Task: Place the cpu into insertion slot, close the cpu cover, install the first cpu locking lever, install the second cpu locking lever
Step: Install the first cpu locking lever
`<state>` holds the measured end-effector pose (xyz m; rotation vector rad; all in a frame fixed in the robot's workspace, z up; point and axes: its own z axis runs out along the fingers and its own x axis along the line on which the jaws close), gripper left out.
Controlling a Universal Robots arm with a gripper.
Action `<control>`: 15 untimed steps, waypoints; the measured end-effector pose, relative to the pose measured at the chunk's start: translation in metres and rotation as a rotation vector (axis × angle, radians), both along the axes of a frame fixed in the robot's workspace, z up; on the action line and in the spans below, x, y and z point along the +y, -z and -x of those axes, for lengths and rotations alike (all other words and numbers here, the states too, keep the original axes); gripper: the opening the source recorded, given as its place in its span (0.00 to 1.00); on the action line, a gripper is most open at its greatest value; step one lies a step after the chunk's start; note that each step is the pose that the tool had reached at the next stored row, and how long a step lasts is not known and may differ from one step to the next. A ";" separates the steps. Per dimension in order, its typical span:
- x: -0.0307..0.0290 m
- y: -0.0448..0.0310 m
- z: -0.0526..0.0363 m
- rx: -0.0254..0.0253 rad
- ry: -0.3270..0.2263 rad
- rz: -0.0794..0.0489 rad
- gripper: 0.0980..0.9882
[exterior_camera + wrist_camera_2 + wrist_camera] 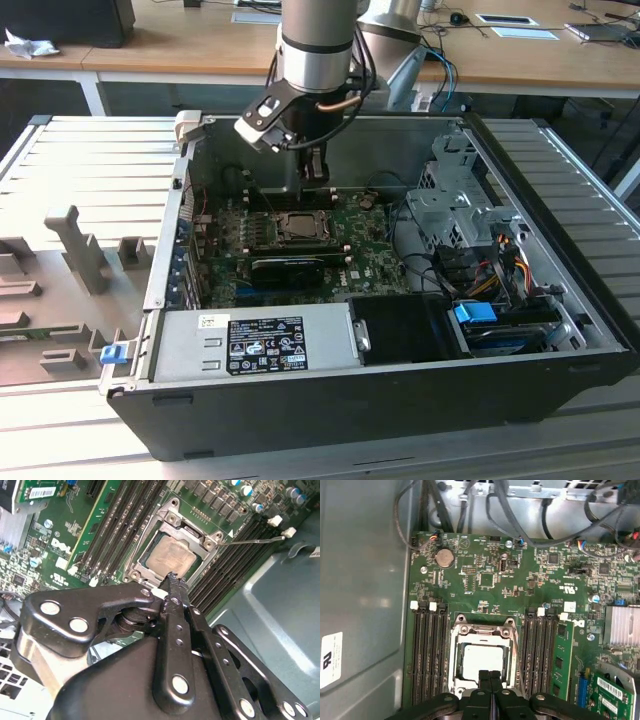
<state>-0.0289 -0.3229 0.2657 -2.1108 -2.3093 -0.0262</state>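
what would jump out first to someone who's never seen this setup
First, in the exterior view, the big grey robot arm reaching down into the open black computer case. Then, in both wrist views, the black pincer, fingers shut together, poised just over the silvery cpu. The cpu cover lies flat around the cpu on the green motherboard.

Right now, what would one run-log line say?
cpu: seated | cpu cover: closed over it | gripper: shut, empty, at cover's edge | locking lever: sticking out sideways
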 end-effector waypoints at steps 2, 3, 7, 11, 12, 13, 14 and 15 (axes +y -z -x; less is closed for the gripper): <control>0.0000 0.0000 0.0000 -0.0001 -0.020 0.000 0.01; 0.0000 0.0000 0.0000 0.0000 -0.026 0.000 0.01; 0.0000 0.0002 0.0002 0.0000 -0.046 0.000 0.01; 0.0000 0.0002 0.0002 0.0000 -0.098 0.000 0.01; 0.0000 0.0002 0.0002 -0.0001 -0.115 0.000 0.01; 0.0000 0.0002 0.0002 0.0000 -0.125 0.000 0.01; 0.0000 0.0002 0.0002 0.0000 -0.138 0.000 0.01; 0.0000 0.0002 0.0002 0.0000 -0.153 0.000 0.01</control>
